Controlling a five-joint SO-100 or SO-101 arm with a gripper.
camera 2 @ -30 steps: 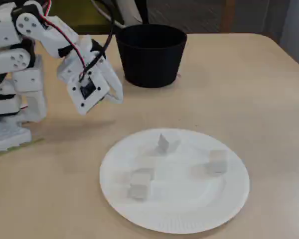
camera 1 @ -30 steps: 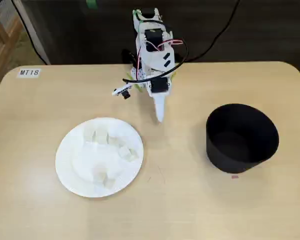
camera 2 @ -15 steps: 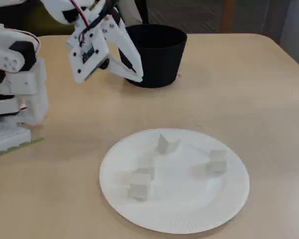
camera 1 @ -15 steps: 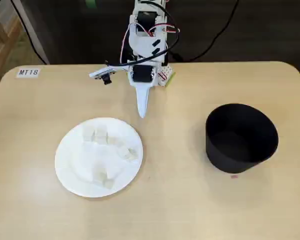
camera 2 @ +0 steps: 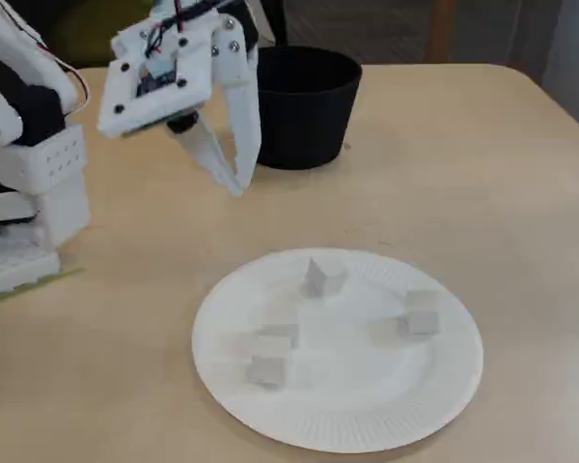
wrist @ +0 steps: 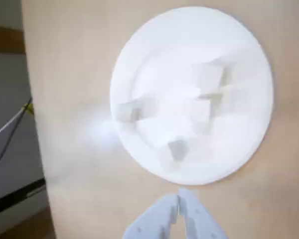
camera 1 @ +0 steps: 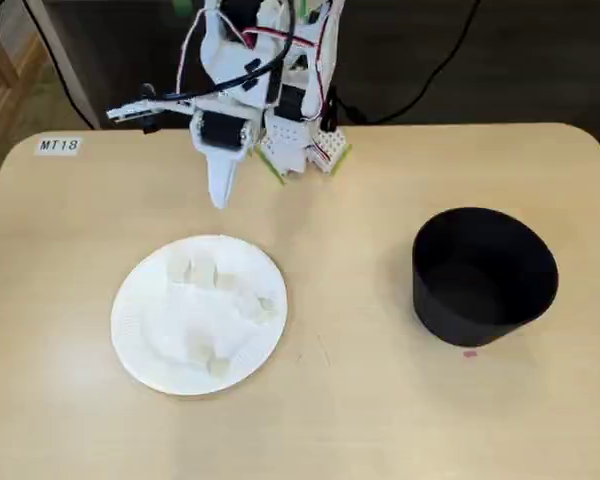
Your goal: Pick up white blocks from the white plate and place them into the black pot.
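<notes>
Five or so white blocks (camera 1: 254, 309) lay on the white plate (camera 1: 130, 325) when we looked down from a fixed view above the table, though they were so pale against the paper that we could not fix the count there. We saw the gripper (camera 1: 218, 198) raised off the table beside the plate's far rim, pointing down, and we judged it was placed there to line up a reach onto the plate. One black pot (camera 1: 483, 275) stood well apart to the right, its mouth up and no block visible in it, ready to receive whatever we lifted.

From the wrist view we looked straight down on the plate (wrist: 249, 144), and the blocks (wrist: 207, 77) were blurred into a loose cluster near its middle; we made out perhaps five. The gripper (wrist: 179, 200) showed at the bottom edge with its two tips pressed together and nothing between them, just short of the plate's rim.

In a fixed view from the side we counted four blocks (camera 2: 422, 319) clearly, spread apart on the plate (camera 2: 347, 432), one of them tilted on an edge. The gripper (camera 2: 237, 179) hung in the air by the plate's rim, away from the pot (camera 2: 304, 106), fingers closed and empty, so we judged no block had yet been picked
</notes>
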